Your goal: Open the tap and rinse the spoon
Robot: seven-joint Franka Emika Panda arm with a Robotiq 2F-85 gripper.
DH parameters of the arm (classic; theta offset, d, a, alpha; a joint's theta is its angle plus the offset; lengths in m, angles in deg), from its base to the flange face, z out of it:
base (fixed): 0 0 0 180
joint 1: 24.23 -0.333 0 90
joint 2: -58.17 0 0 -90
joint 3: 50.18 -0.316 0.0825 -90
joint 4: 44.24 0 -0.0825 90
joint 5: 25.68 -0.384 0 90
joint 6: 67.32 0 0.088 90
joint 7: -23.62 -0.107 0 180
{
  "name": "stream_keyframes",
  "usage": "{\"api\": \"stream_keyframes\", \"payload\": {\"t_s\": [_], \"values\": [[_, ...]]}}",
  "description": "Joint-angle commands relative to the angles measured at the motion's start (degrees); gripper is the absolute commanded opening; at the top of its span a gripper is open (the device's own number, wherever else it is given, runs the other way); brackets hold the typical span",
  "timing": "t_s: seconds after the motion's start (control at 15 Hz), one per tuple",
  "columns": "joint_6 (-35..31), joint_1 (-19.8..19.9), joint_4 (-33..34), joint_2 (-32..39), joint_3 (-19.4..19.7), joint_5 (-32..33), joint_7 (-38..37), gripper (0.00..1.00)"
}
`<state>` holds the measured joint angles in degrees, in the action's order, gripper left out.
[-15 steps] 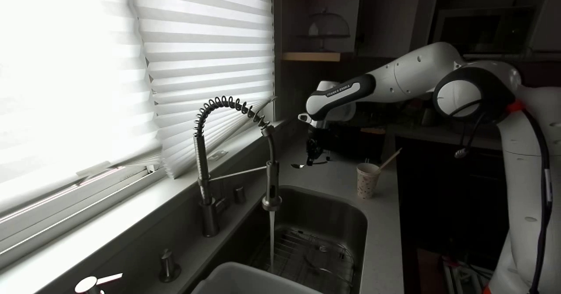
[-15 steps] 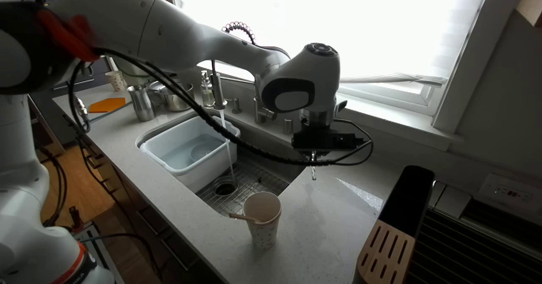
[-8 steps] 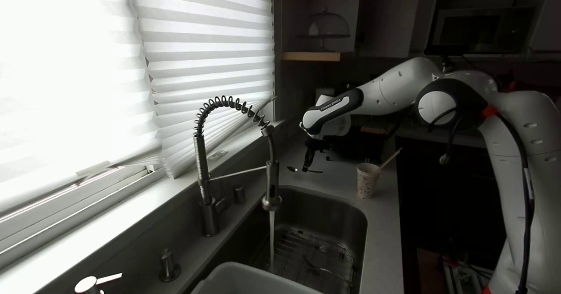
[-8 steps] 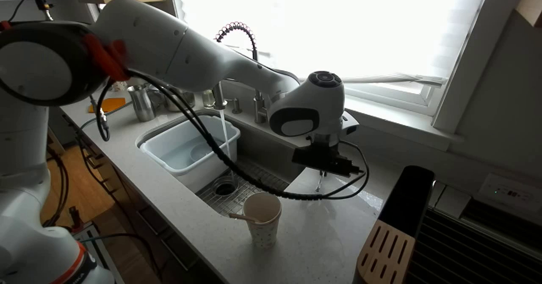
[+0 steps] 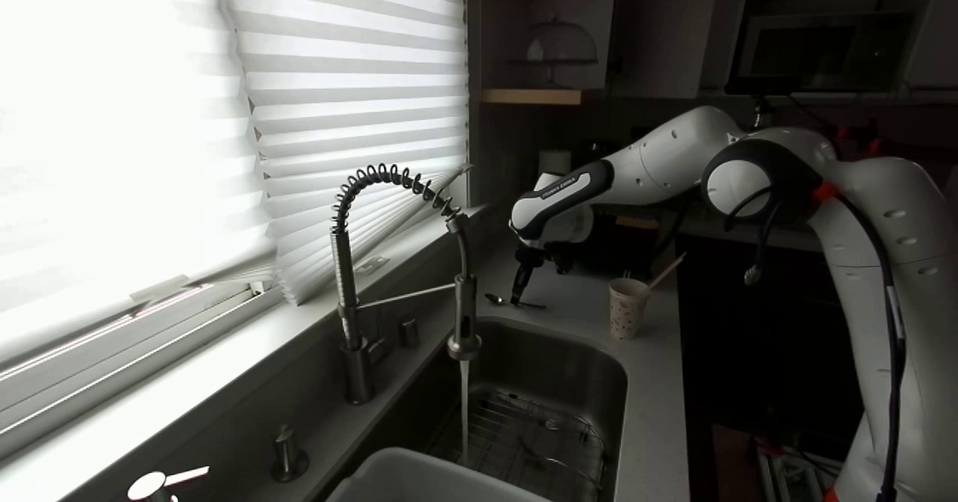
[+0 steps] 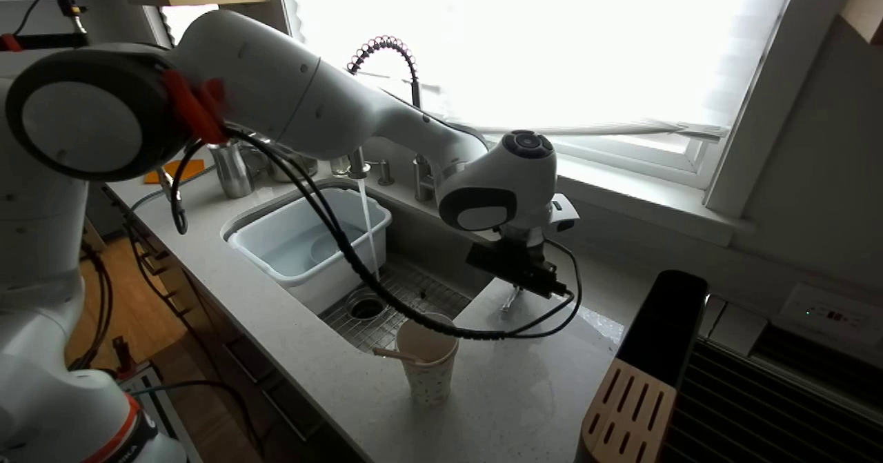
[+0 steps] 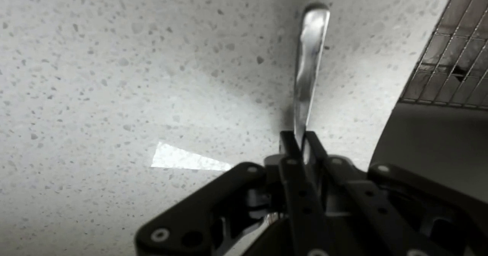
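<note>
Water [image 5: 464, 412] ran at the left of an exterior view from the tap [image 5: 465, 311], falling just beside the pale tub [image 5: 412, 479] into the sink [image 5: 576, 363]. That stream had not altered over the last second, so the tap half of the task looked done. Further right, past the far end of the sink, came the change: the spoon [image 7: 310, 61] had sunk from clear above the tabletop [image 7: 114, 76] to a place just over it, perhaps onto it; whether they touched I could not tell. It had drifted a little left too, yet was well apart from the water. The jaws stayed clenched around its slim handle, bowl to the left of them, handle end to the right. Right again, the paper cup [image 5: 625, 311] and its stick [image 5: 666, 270] stood unmoved, and rightmost the arm [image 5: 666, 158] had dipped to bring the jaws down. I took the descent for a setting-down rather than a rinse. Whether the spoon had been rinsed I could not judge; if not, the next move called for lifting it across under the stream
</note>
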<state>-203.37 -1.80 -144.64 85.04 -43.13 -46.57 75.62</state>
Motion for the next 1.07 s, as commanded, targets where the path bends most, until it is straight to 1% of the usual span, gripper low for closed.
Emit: {"api": "stream_keyframes", "payload": {"t_s": [0.0,0.13,0.33,0.47,0.53,0.6,0.73,0.87,1.0], "values": [[-0.1,1.6,1.1,0.7,-1.1,0.1,-1.8,0.35],[0.0,1.8,1.2,0.3,-1.1,0.1,-2.1,0.47],[0.2,1.7,1.6,-0.7,-0.8,0.7,-3.3,0.71],[1.6,0.7,1.2,-2.7,-0.3,2.7,-4.5,0.85],[2.6,0.1,0.8,-4.2,0.1,4.3,-5.0,0.94],[3.1,-0.4,0.4,-5.7,0.3,5.6,-5.8,0.99],[4.0,-1.7,-0.2,-8.7,1.1,9.1,-8.7,1.0],[5.6,-3.1,-0.5,-11.8,2.1,13.3,-13.2,1.0],[7.4,-3.9,-0.4,-14.1,2.3,16.0,-16.5,1.0]]}}
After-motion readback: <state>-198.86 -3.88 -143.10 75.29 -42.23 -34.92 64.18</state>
